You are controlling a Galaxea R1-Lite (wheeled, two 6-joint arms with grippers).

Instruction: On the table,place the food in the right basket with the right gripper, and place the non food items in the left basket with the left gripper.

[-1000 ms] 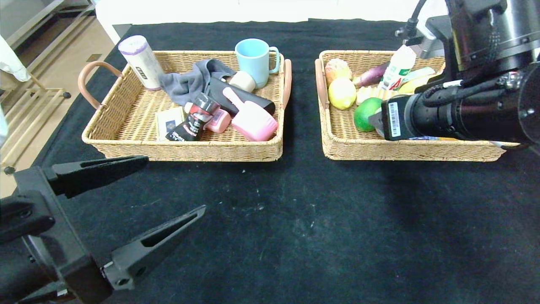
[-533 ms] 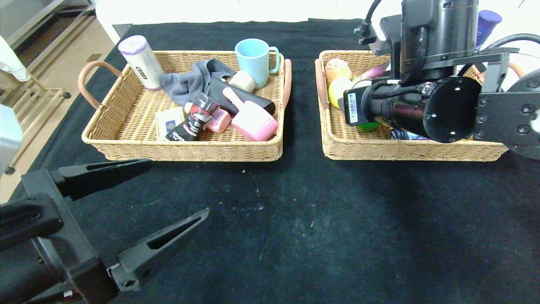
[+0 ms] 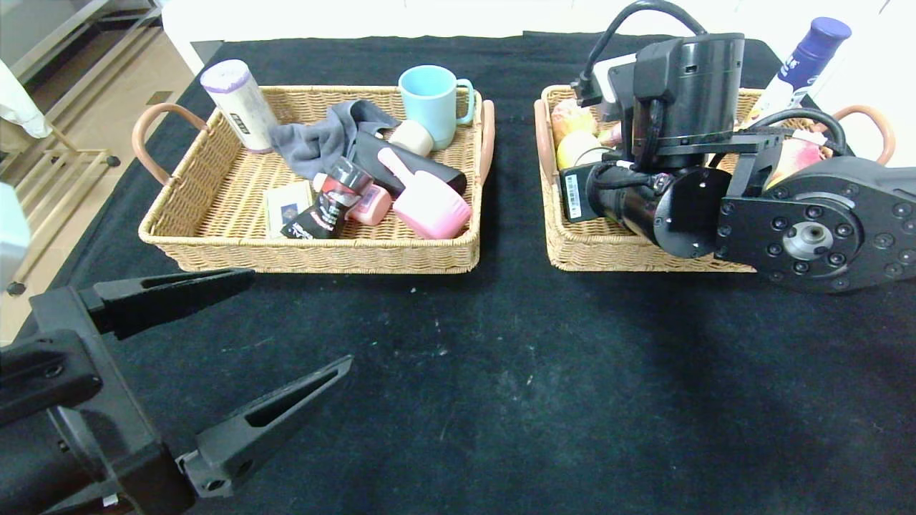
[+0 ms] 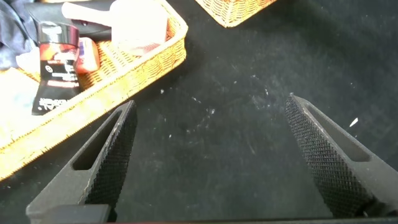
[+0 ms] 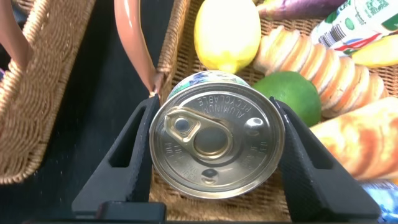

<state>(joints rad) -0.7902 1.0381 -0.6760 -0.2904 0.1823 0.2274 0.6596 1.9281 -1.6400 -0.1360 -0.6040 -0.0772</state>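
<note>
My right gripper [image 5: 214,102] is shut on a silver pull-tab can [image 5: 217,143], one finger on each side of it. It hangs over the near-left corner of the right basket [image 3: 572,261], by the basket's brown handle [image 5: 134,43]. Around the can in the basket lie a lemon [image 5: 227,28], a lime [image 5: 295,93], ridged bread [image 5: 311,59] and a drink bottle [image 5: 354,18]. In the head view the arm hides the can and the fingers. My left gripper [image 3: 297,318] stands open and holds nothing, well above the black table in front of the left basket [image 3: 322,257].
The left basket holds a blue mug [image 3: 433,100], a roll of bags [image 3: 236,96], a grey cloth [image 3: 315,139], a pink scoop [image 3: 429,200] and a black tube [image 3: 318,211]. A blue-capped bottle [image 3: 805,61] shows behind the right arm. The black tablecloth [image 3: 501,372] spreads in front of both baskets.
The right arm has swung left and turned over the right basket, covering more of the fruit. The left gripper has barely shifted.
</note>
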